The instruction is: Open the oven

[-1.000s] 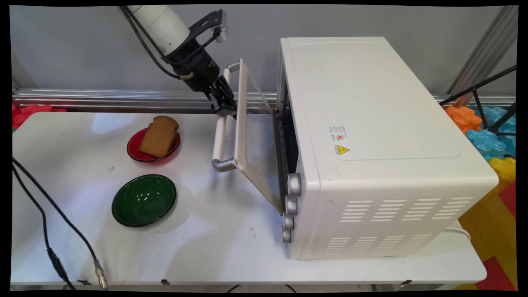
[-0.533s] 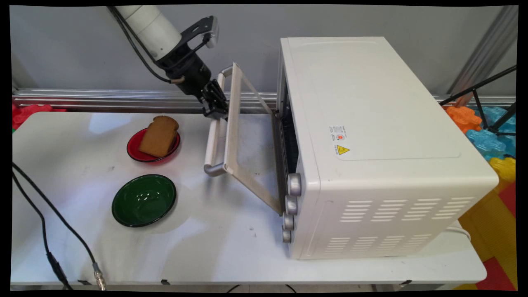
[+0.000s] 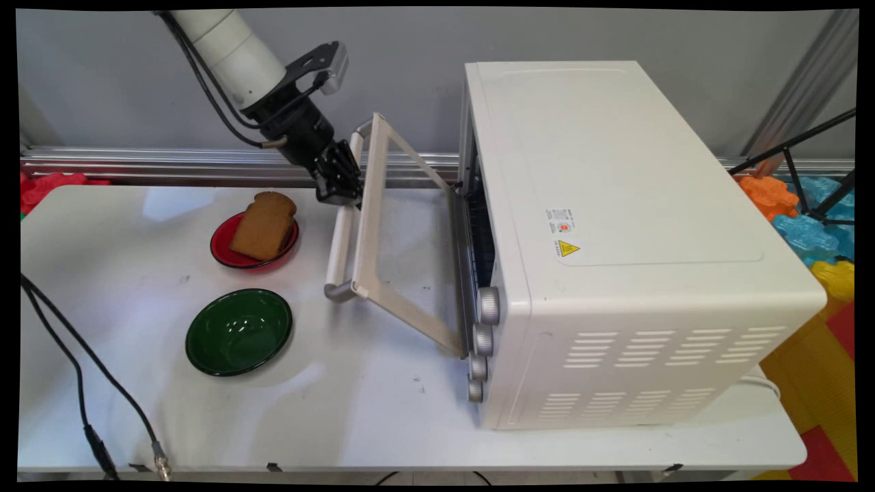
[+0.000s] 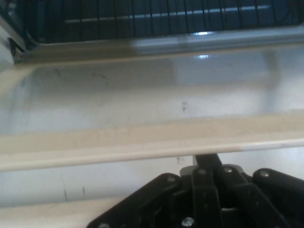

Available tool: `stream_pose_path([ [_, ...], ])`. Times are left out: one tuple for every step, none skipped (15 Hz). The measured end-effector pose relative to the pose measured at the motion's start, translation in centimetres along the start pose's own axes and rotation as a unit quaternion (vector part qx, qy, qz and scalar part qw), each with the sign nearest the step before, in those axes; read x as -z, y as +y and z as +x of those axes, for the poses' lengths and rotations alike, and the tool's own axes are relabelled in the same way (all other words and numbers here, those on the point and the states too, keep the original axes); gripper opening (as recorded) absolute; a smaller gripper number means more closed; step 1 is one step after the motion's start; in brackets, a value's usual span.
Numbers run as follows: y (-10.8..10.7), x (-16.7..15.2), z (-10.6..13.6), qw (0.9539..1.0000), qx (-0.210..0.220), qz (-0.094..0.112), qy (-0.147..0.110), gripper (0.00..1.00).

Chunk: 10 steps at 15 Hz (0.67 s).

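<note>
The black two-finger pincer [image 3: 340, 186] is clamped on the cream bar handle [image 3: 340, 236] of the white toaster oven's glass door [image 3: 400, 239], gripping near the handle's far end. In the hand view the door's frame edge crosses directly in front of the pincer's linkage, with one finger [image 4: 207, 161] rising against it. The door is partly open, hinged at its bottom edge and leaning out toward the left, its handle edge held clear of the tabletop [image 3: 383, 403].

The white toaster oven [image 3: 615, 239] stands on the right half of the tabletop, with four silver knobs [image 3: 480, 342] in a column on its front. The wire rack [image 4: 156, 16] inside shows past the door in the hand view.

Left of the door, near the pincer, a round red plate [image 3: 253, 242] carries a brown slice of toast [image 3: 264, 224]. Nearer the camera sits an empty round dark green bowl [image 3: 238, 331], apart from the plate. Black cables [image 3: 75, 369] trail across the tabletop's left near corner.
</note>
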Motion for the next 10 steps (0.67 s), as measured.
stream_pose_path([
  [-0.1,-0.1,-0.3,1.0000,-0.005,-0.001,-0.002,0.00],
  [-0.1,-0.2,-0.5,1.0000,-0.008,-0.002,-0.003,0.00],
  [-0.2,-0.4,-0.8,0.9999,-0.013,-0.003,-0.005,0.00],
  [-0.3,-0.5,-1.1,0.9998,-0.018,-0.004,-0.008,0.00],
  [-0.3,-0.7,-1.4,0.9997,-0.021,-0.005,-0.009,0.00],
  [-0.4,-0.8,-1.7,0.9996,-0.024,-0.006,-0.011,0.00],
  [-0.4,-1.0,-2.0,0.9995,-0.027,-0.007,-0.013,0.00],
  [-0.5,-1.1,-2.3,0.9994,-0.030,-0.007,-0.014,0.00],
  [-0.6,-1.3,-2.5,0.9993,-0.032,-0.008,-0.016,0.00],
  [-0.6,-1.5,-2.8,0.9992,-0.035,-0.009,-0.017,0.00],
])
